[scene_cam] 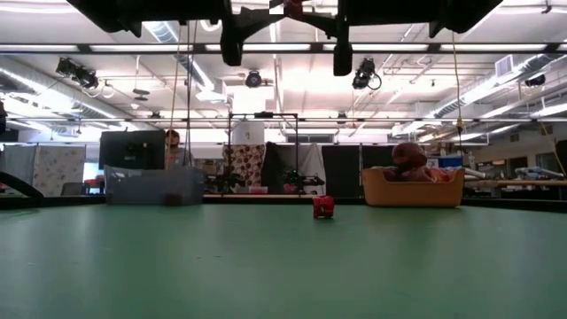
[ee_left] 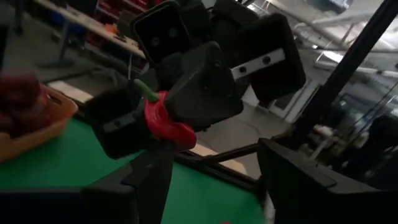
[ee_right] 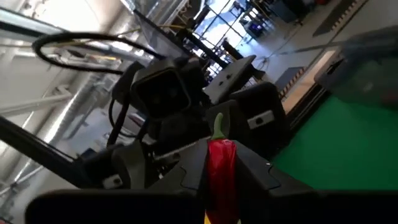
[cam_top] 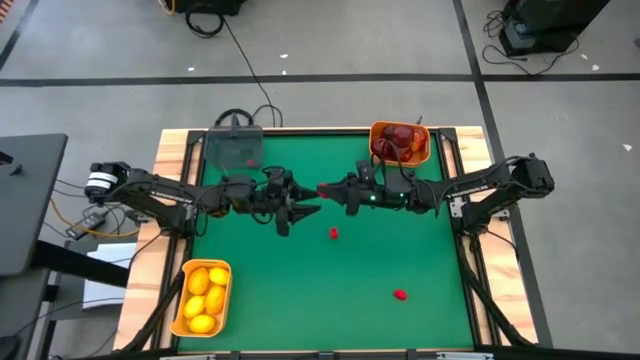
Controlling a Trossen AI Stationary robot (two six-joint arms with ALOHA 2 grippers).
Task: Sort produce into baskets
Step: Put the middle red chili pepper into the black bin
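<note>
My right gripper (cam_top: 332, 190) is shut on a small red chili pepper (cam_top: 322, 188) with a green stem, high above the middle of the green table. My left gripper (cam_top: 300, 213) faces it from the table's left, open and empty, its fingers just short of the pepper. A dark grey tray (cam_top: 233, 148) at the far left holds one small red bit. An orange bin (cam_top: 400, 142) at the far right holds dark red fruits. An orange bin (cam_top: 203, 297) at the near left holds yellow lemons. Two small red bits (cam_top: 333, 234) (cam_top: 400, 295) lie on the table. My right gripper pinches the pepper's red body (ee_left: 163, 121) between its two fingers (ee_left: 202, 87). The fingers lie about level and point toward the table's left. The green stem (ee_right: 217, 127) sticks out beyond the fingertips. The pepper is lifted clear of the table.
Both arms reach in level from the table's left and right sides and meet near its middle. In the low view a red bit (scene_cam: 323, 206) lies on the mat between the tray (scene_cam: 152, 186) and the far orange bin (scene_cam: 412, 186). Wooden rails edge the table.
</note>
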